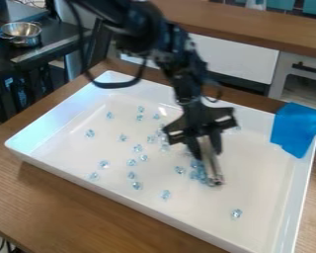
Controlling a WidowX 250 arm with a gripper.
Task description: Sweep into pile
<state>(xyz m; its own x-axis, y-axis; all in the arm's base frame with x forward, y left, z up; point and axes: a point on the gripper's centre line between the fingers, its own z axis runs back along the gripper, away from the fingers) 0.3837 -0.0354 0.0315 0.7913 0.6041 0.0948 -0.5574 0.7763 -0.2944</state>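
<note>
The wooden tabletop (pixel 88 210) lies nearest; the gripper (pixel 205 141), clamped on a slim tool (pixel 211 160), should skim low, nudging glassy beads (pixel 166 194) gently.

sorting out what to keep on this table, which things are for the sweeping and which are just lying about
For the sweeping:
- silvery tool held in the gripper
- pale blue clear pieces, scattered and partly bunched
- white tray under them

Just lying about:
- blue cloth over the tray's edge
- metal pot off to the left
</note>
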